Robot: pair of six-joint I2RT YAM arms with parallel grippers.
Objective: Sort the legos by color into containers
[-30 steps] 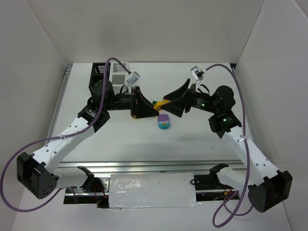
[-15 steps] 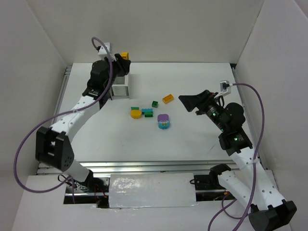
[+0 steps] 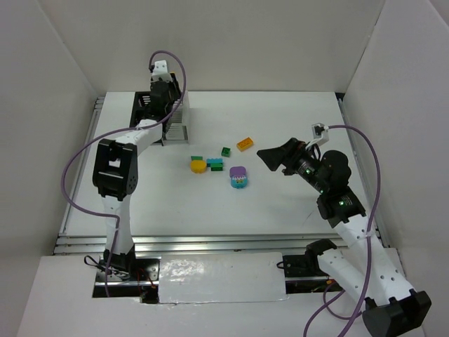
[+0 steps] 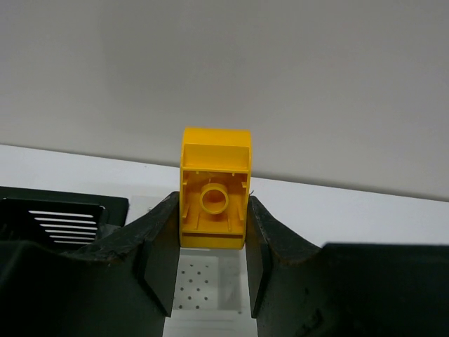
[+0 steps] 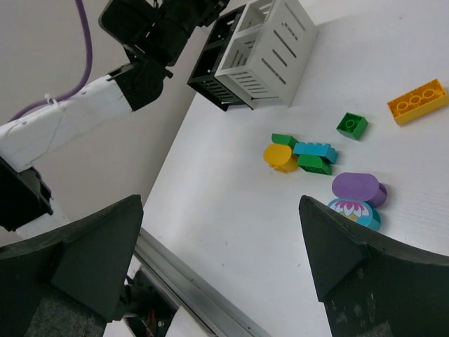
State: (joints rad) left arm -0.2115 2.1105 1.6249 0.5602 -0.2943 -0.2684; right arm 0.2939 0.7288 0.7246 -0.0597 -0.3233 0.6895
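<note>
My left gripper (image 4: 212,242) is shut on a yellow brick (image 4: 215,189), its hollow underside facing the camera. It hangs over the white bin (image 4: 203,289), with the black bin (image 4: 63,214) just to its left. In the top view the left gripper (image 3: 168,95) is at the back left over the black bin (image 3: 142,110) and white bin (image 3: 179,125); the brick is hidden there. My right gripper (image 3: 270,157) is open and empty, right of the loose bricks. On the table lie an orange brick (image 3: 245,144), a green brick (image 3: 226,151), a yellow round piece (image 3: 198,166), a teal-and-green pair (image 3: 215,164) and a purple-and-teal piece (image 3: 238,177).
The right wrist view shows the same bricks ahead of the open right gripper (image 5: 219,210): orange (image 5: 419,102), green (image 5: 351,125), yellow (image 5: 280,156), purple (image 5: 358,188). White walls close in the table on three sides. A metal rail (image 3: 210,242) runs along the near edge.
Both grippers met over the bricks a second ago. The left arm swung to the back-left bins carrying the yellow brick. The right arm drew back to the right, open.
</note>
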